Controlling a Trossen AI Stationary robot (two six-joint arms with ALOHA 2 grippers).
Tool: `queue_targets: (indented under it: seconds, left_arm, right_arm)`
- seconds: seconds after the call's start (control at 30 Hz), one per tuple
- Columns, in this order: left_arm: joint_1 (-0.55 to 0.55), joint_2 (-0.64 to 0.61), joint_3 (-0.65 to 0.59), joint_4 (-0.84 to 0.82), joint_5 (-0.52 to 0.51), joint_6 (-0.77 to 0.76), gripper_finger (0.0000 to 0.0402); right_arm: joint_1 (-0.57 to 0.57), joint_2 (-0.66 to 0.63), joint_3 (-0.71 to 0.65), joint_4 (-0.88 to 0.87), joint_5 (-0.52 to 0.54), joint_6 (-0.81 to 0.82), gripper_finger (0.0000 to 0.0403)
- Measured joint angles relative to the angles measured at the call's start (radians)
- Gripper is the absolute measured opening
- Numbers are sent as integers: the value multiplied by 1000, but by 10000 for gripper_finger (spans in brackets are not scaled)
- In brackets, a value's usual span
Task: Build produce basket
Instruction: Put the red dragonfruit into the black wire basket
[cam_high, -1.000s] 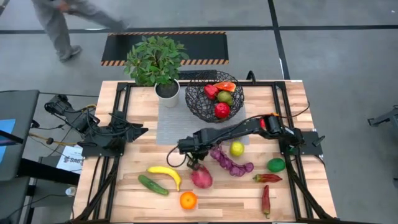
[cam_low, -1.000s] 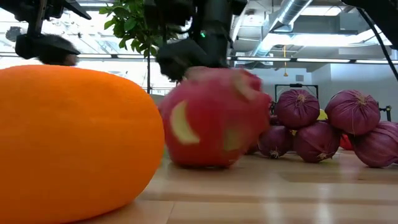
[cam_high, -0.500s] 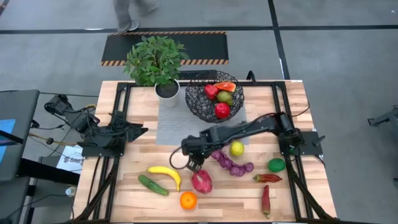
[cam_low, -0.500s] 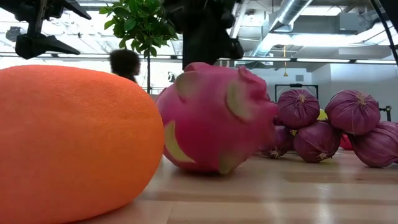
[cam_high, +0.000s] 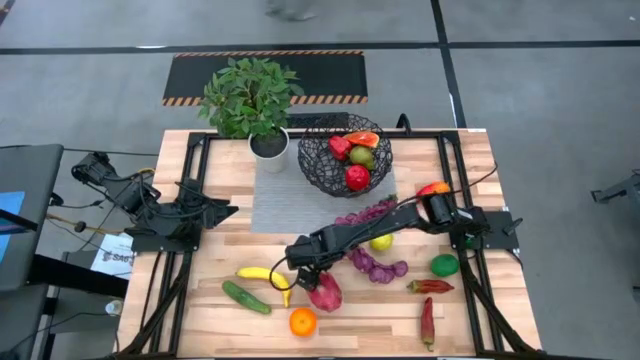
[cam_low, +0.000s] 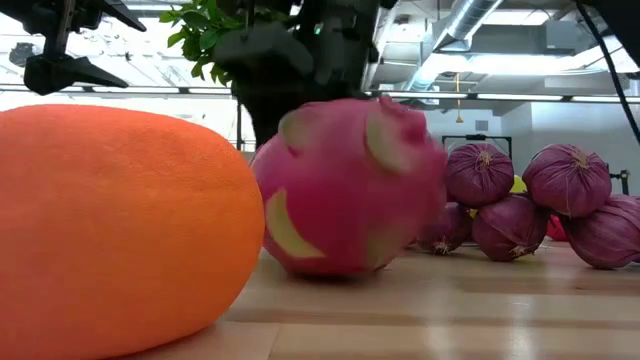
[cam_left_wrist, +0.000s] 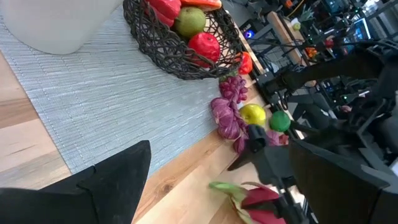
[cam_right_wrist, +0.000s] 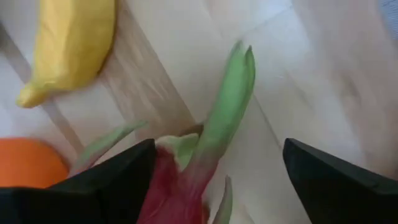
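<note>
Dragonfruit (cam_high: 324, 291) under right claw (cam_high: 303, 277), fingers spread around its leafy end. Best lowered further, squeezed mid-body, then lifted toward basket (cam_high: 345, 153) at twelve o'clock. Left claw (cam_high: 222, 211) parked; state unclear.

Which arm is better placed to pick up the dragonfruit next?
The right. Its gripper is open right over the dragonfruit, fingers on either side of its leafy tip in the right wrist view. The left gripper waits at the table's left edge, much farther away.
</note>
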Motion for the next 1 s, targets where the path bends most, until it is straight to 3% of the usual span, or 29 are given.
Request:
queue_targets:
  seconds: [0.1, 0.2, 0.43, 0.47, 0.73, 1.0]
  left_arm:
    - [0, 0, 0, 0, 1, 0, 364]
    - [0, 0, 0, 0, 1, 0, 364]
    - [0, 0, 0, 0, 0, 0, 364]
    - [0, 0, 0, -1, 0, 0, 364]
    - [0, 0, 0, -9, -1, 0, 364]
    - [0, 0, 0, -26, -4, -3, 364]
  right_arm:
    - [-3, 21, 2, 8, -27, 2, 340]
    - [-7, 29, 0, -6, -37, 6, 277]
    - [-20, 29, -1, -27, -37, -35, 37]
    - [-22, 29, -1, -25, -38, -49, 21]
    - [-42, -46, -1, -38, -21, -75, 7]
    - [-70, -261, 0, -42, 36, -77, 3]
